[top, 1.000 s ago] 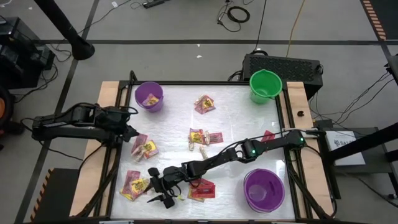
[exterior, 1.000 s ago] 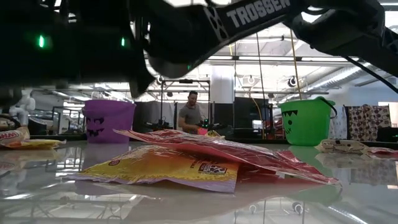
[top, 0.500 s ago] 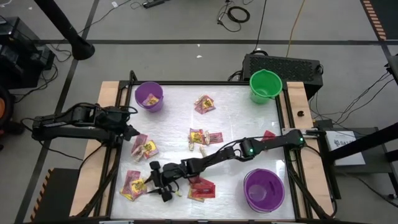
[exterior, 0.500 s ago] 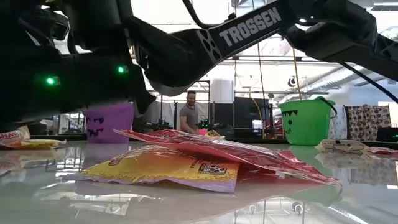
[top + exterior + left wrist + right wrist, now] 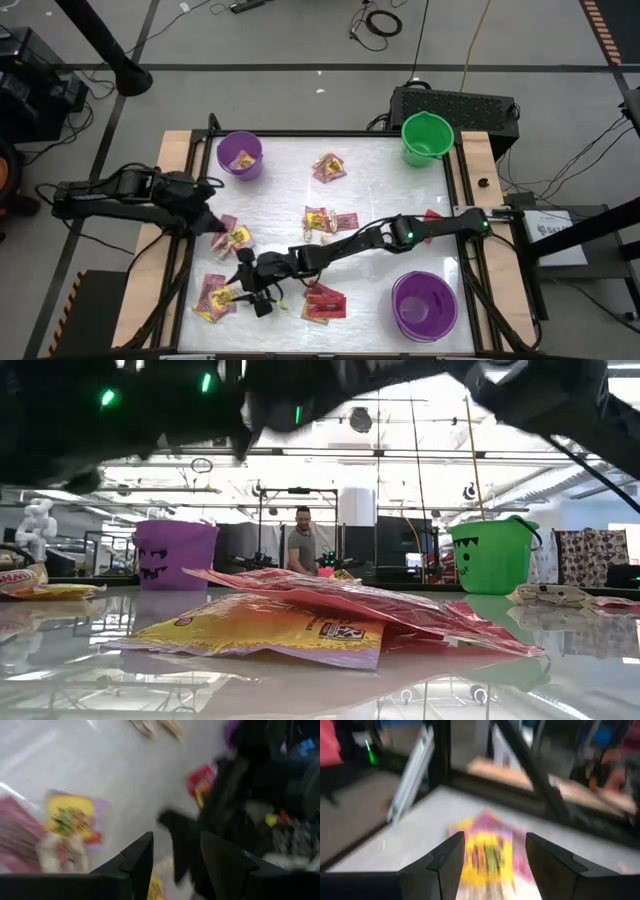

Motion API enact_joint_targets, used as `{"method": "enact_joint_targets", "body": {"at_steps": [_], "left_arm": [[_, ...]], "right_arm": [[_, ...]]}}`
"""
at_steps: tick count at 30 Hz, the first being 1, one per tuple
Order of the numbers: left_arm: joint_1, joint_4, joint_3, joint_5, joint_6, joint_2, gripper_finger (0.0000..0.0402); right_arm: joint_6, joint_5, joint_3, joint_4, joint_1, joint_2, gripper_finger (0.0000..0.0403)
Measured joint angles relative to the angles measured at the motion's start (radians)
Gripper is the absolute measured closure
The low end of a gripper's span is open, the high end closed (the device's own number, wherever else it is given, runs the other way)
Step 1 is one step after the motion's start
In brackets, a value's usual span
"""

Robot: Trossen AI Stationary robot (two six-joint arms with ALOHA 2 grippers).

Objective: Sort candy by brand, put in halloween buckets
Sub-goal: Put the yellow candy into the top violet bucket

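- Many small wrapped candy packets are lying loose on the glossy white table (image 5: 380, 190), so by the look of it most of the sorting is left to do.
- The far-left purple plastic bucket (image 5: 239, 155) is showing something yellow inside, probably a few sweets already dropped in.
- The bright green plastic bucket (image 5: 426, 137) at the far right and the second purple bucket (image 5: 424, 305) at the near right are looking empty from above.
- Yellow-and-pink packets are sitting in clusters: one far cluster (image 5: 328, 167), one middle cluster (image 5: 328, 221), one left cluster (image 5: 232, 237) and a near-left cluster (image 5: 213, 297), with flat red packets (image 5: 325, 301) beside them.
- The right gripper (image 5: 256, 288), at the end of an arm reaching across the table, is hovering by the near-left cluster with fingers half open and nothing between them; a yellow-and-pink packet (image 5: 488, 849) is lying just ahead.
- The left gripper (image 5: 211, 222) is hanging beside the left cluster, fingers parted and empty.
- A person (image 5: 303, 547) is standing in the room beyond.
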State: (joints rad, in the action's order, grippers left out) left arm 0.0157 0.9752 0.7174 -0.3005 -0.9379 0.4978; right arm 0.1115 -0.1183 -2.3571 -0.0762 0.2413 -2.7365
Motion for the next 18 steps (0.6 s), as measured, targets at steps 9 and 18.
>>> {"method": "enact_joint_targets", "body": {"at_steps": [9,18], "left_arm": [[0.259,-0.002,0.024,0.066,-0.089,0.032,0.0231],[0.631,-0.139,0.004,0.245,-0.138,0.338,0.0231]], "right_arm": [[-0.055,0.021,0.001,0.551,-0.029,0.137,0.0200],[-0.170,0.014,0.002,0.648,-0.030,0.156,0.0200]]}}
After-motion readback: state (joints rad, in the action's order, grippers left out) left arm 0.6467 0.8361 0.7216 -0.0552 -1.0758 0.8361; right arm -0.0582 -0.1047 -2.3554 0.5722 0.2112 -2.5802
